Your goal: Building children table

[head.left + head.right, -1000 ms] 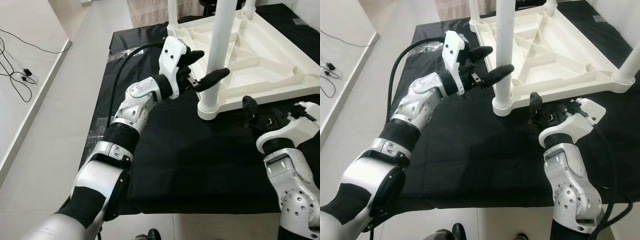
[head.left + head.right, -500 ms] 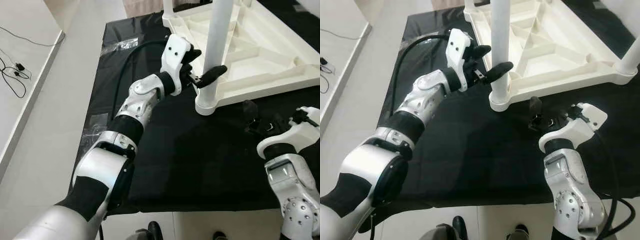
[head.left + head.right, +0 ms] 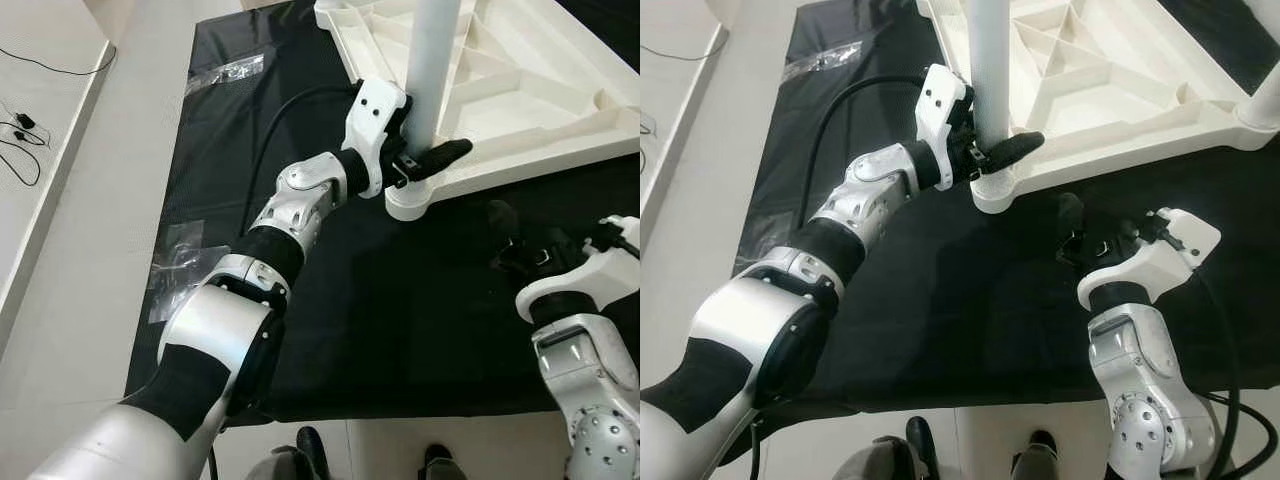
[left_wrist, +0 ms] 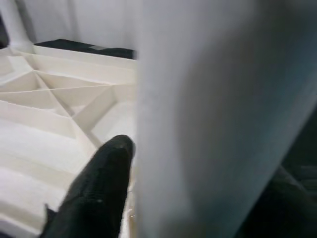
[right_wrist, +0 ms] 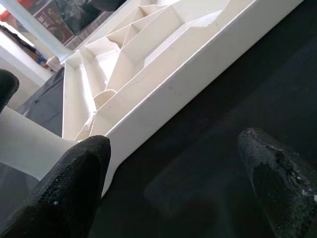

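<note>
While the right tool (image 3: 1095, 232) is being held low over the black cloth (image 3: 400, 310) nearest the robot, its two fingers are seen spread apart and empty, just short of the table's near edge. Beyond it, the upturned white children's table top (image 3: 530, 90) is lying rib-side up on the cloth, which is spread on a work table. At its near corner a white leg (image 3: 435, 60) is standing upright in its socket (image 3: 415, 200). The left tool (image 3: 420, 160) is being clamped around this leg just above the socket, one finger in front and one behind. Compared with a second ago, the grip is being made lower on the leg and tighter against it. This is being read as the leg being pressed or twisted home; seating cannot be confirmed. A clear plastic bag (image 3: 180, 262) is lying at the cloth's left edge.
</note>
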`<state>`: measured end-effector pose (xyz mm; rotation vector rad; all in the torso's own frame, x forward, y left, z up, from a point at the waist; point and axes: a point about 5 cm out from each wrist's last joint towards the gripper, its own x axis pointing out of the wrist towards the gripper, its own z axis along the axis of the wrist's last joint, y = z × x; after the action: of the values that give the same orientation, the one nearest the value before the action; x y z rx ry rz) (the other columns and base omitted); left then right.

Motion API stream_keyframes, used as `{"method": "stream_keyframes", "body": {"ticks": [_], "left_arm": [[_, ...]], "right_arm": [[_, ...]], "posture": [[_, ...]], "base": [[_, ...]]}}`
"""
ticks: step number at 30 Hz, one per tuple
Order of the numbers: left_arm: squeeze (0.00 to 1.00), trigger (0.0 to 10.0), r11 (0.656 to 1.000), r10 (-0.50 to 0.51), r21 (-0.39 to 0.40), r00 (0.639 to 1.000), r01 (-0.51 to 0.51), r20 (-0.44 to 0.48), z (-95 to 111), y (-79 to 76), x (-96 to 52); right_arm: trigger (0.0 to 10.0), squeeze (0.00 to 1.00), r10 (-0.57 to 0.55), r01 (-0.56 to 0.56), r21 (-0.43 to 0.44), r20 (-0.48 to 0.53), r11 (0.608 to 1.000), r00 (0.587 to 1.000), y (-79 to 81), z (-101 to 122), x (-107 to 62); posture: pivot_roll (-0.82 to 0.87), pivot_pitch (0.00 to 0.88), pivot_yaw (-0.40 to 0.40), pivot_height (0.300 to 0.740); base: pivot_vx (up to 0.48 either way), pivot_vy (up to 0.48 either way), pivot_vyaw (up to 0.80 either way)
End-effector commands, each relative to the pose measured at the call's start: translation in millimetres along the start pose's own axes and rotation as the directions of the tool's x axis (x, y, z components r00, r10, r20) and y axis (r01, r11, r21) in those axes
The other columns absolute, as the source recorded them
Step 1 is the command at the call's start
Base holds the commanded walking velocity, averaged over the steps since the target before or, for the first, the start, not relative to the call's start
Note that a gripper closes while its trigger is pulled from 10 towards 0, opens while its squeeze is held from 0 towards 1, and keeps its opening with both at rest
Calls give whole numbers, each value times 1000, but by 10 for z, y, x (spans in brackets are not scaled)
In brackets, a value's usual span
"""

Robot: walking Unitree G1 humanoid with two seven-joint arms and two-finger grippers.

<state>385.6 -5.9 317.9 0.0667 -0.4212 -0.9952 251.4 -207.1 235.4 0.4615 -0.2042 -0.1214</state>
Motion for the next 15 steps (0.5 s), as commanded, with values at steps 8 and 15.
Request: {"method": "stream_keyframes", "body": {"ticks": [8,15], "left_arm": [[0,0,970,240,21,970,-242,47,-4,349,-286],[0,0,904,420,26,899,-426,121,-194,363,-749]], "right_arm": [[10000,0,29,-29,11,-16,1000,999,35,-37,16],[10000,0,70,-70,-18,-8,997,998,51,-19,114]], "posture": [[-188,324,147,740],[-119,289,120,740]], "base": [[0,0,0],[0,0,0]]}}
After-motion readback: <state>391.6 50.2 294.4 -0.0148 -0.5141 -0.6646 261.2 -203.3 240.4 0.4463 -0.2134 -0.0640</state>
